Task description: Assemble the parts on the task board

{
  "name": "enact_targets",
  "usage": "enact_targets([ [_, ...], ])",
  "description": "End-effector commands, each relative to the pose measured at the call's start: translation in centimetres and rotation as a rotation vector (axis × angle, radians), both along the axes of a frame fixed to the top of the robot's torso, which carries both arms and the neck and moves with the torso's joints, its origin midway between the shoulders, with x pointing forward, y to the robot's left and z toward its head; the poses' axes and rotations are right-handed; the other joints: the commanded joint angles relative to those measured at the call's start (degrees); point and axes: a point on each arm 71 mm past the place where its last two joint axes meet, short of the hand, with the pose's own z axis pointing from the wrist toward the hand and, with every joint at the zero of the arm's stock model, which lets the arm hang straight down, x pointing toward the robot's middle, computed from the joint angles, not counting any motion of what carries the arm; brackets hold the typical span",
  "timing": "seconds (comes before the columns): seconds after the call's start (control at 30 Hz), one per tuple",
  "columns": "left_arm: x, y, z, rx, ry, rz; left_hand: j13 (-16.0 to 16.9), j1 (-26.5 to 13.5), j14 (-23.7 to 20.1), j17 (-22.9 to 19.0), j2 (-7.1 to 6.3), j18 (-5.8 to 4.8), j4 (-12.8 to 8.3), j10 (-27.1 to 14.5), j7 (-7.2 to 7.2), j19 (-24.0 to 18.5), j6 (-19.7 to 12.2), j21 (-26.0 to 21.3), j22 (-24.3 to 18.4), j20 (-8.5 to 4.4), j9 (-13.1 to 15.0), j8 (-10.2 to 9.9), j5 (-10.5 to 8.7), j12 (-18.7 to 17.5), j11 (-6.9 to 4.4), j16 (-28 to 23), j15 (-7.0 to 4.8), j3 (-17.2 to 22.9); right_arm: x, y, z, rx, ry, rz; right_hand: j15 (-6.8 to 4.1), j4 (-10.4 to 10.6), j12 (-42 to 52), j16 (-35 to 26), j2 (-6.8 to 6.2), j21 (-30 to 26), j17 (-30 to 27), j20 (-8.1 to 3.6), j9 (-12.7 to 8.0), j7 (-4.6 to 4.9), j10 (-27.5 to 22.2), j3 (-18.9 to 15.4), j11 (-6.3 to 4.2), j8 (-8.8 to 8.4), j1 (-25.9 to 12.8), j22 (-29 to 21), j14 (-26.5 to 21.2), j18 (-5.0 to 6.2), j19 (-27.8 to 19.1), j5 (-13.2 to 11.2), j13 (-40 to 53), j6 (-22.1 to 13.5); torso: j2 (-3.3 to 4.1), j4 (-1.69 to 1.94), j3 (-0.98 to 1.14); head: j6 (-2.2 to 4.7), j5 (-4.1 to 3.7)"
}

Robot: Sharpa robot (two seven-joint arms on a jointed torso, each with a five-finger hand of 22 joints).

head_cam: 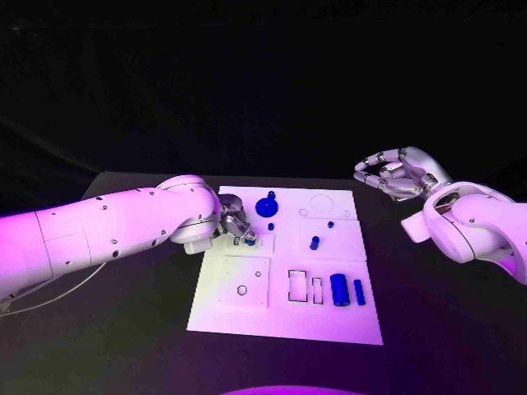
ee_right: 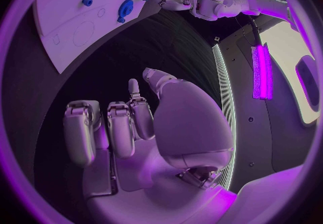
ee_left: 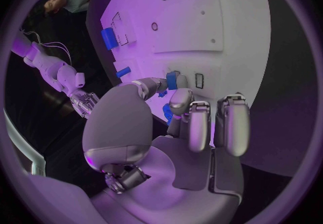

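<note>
The white task board lies in the middle of the black table. My left hand reaches over its left edge and pinches a small blue part between thumb and finger, low over the board beside a small rectangular slot. A round blue part stands just beyond that hand, and small blue pegs lie mid-board. Two blue cylinders sit near the board's front right. My right hand hangs in the air off the board's far right corner, fingers curled in, holding nothing.
Empty outlines and recesses mark the board: a ring at the back, a square plate with a hole at front left, rectangular slots beside the cylinders. Bare black table lies on both sides of the board.
</note>
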Motion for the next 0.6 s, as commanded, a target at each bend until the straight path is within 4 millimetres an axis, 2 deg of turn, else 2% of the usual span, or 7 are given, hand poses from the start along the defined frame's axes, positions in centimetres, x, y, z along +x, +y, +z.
enact_targets([
  [0.03,-0.02,-0.14,-0.04,0.021,0.003,-0.012,0.1,-0.4,6.0,15.1,0.33,-0.62,-13.0,0.4,-0.11,0.6,0.5,0.2,4.2,-0.43,0.1,0.4,0.1,0.3,-0.01,0.2,-0.36,12.8,-0.05,0.1,0.05,0.002,-0.008,0.008,-0.17,0.1,-0.3,-0.4,-0.45,-0.3,8.6,-0.08,0.1,-0.14,-0.5,0.1,-0.03,0.37,-0.3,11.4,4.3,0.57,2.6,0.2,5.2,-0.4,-0.05,0.03,-0.02,-0.11,0.05],
  [0.23,0.05,-0.39,-0.07,0.026,0.005,-0.018,0.2,-0.6,6.0,15.1,0.36,-0.64,-12.9,0.5,-0.18,0.6,0.5,0.3,4.3,-0.45,0.3,0.5,0.1,0.4,-0.06,0.2,-0.4,12.7,-0.09,0.18,0.05,0.003,-0.008,0.011,-0.17,0.1,-0.3,-0.4,-0.45,-0.3,8.6,-0.08,0.1,-0.14,-0.5,0.1,-0.03,0.37,-0.3,11.4,4.3,0.57,2.6,0.2,5.2,-0.4,-0.03,0.06,-0.01,-0.23,0.19],
  [0.4,0.09,-0.66,-0.11,0.033,0.008,-0.028,0.3,-0.7,6.0,15.1,0.39,-0.65,-12.9,0.6,-0.22,0.7,0.5,0.3,4.4,-0.46,0.4,0.6,0.1,0.5,-0.09,0.2,-0.42,12.7,-0.12,0.29,0.05,0.004,-0.007,0.015,-0.17,0.1,-0.3,-0.4,-0.46,-0.3,8.6,-0.08,0.1,-0.13,-0.5,0.2,-0.03,0.39,-0.3,11.4,4.3,0.56,2.6,0.4,5.2,-0.4,-0.05,-0.01,0.05,-0.08,0.37],
  [0.47,0.11,-0.73,-0.12,0.037,0.008,-0.031,0.3,-0.7,6.0,15.1,0.39,-0.65,-12.9,0.6,-0.22,0.7,0.5,0.3,4.4,-0.46,0.4,0.6,0.1,0.5,-0.09,0.2,-0.42,12.7,-0.13,0.31,0.05,0.004,-0.007,0.016,-0.17,0.1,-0.3,-0.4,-0.46,-0.3,8.6,-0.08,0.1,-0.13,-0.5,0.2,-0.03,0.39,-0.3,11.4,4.3,0.56,2.6,0.4,5.2,-0.4,-0.04,-0.01,0.05,-0.33,0.29],
  [0.6,0.12,-0.86,-0.16,0.054,0.009,-0.043,0.4,-0.7,6.0,15.1,0.41,-0.65,-12.9,0.6,-0.26,0.7,0.5,0.3,4.4,-0.47,0.5,0.7,0.12,0.5,-0.14,0.2,-0.45,12.7,-0.15,0.35,0.05,0.005,-0.007,0.018,-0.17,0.1,-0.3,-0.4,-0.46,-0.3,8.6,-0.08,0.1,-0.13,-0.5,0.2,-0.03,0.39,-0.3,11.4,4.3,0.56,2.6,0.4,5.2,-0.4,-0.04,-0.05,0.03,-0.42,0.28],
])
